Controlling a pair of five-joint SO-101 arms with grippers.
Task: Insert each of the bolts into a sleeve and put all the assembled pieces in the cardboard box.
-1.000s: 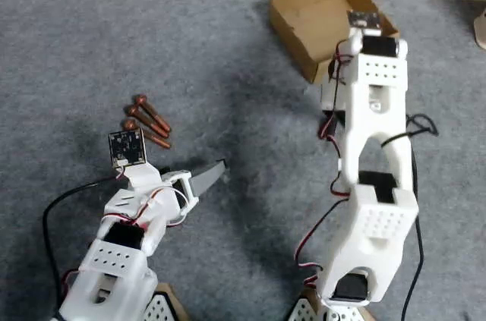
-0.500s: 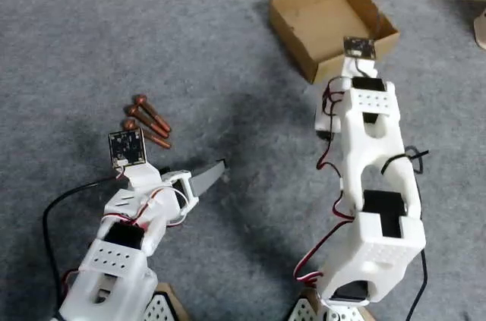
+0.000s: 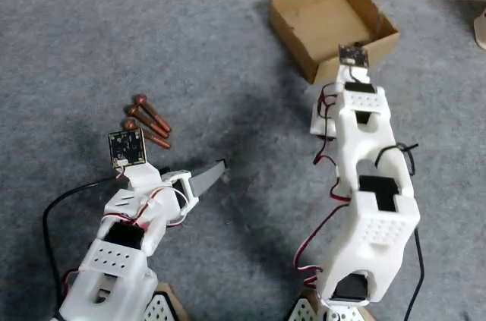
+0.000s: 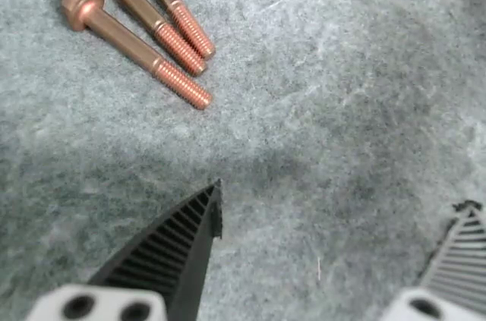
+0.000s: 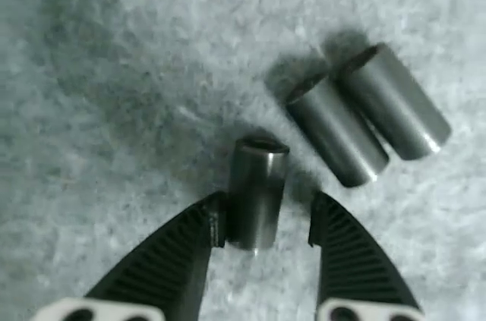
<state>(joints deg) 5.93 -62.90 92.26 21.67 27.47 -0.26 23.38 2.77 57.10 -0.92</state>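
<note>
Right hand (image 5: pixel 266 218) open astride one sleeve (image 5: pixel 257 184), two more sleeves (image 5: pixel 338 143) lying side by side just beside it on the grey surface (image 3: pixel 228 70), cardboard box (image 3: pixel 292 40) close by; left hand (image 4: pixel 342 199) hangs open near three bolts (image 4: pixel 133 44).

No text, number, label or sign can be read in any view. The left wrist board (image 3: pixel 126 148), near the table's left edge, and the right wrist board (image 3: pixel 351 55), by the near wall of the cardboard box (image 3: pixel 289 36) at the table's far edge, carry specks that may be print but are too small to make out. The box walls, the bolts (image 4: pixel 137 29) and the sleeves (image 5: pixel 364 112) show plain surfaces.
</note>
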